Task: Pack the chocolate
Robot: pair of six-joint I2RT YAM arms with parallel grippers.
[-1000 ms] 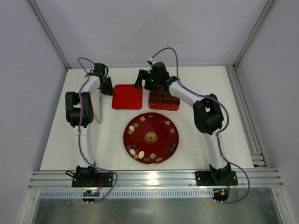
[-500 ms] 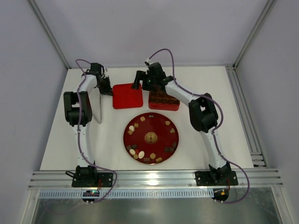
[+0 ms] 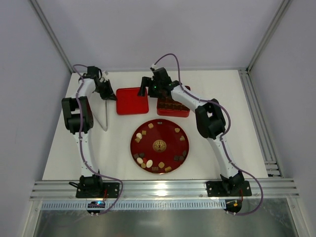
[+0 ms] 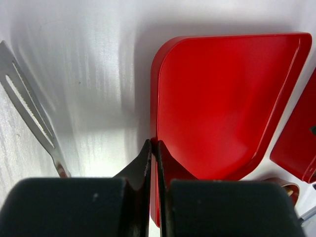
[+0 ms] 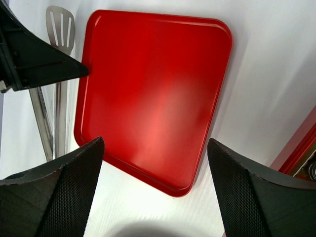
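Leftward is where both the left gripper (image 3: pixel 105 90) and the red lid (image 3: pixel 132 101) are shifting compared with a second ago; the lid is now lying a little farther from the red box (image 3: pixel 173 113), and the left arm is folding back towards the table's far-left corner; its jaws, slightly apart a second ago, are now pinching together on the lid's left rim, one finger outside and one inside. To my eye the lid is being dragged aside or readied for lifting rather than any piece being moved. Much of the chocolate (image 3: pixel 149 163) is lying on the red plate (image 3: pixel 170 140), nearer the arm bases than lid and box, with more pieces sitting in the box's compartments, so the packing looks unfinished. The right arm is reaching far forward with its elbow bent, its wrist hanging over the lid's right side; the right gripper (image 5: pixel 155 142) is holding its jaws wide apart, gripping nothing; silver tongs (image 3: pixel 105 118) are lying just left of the lid.
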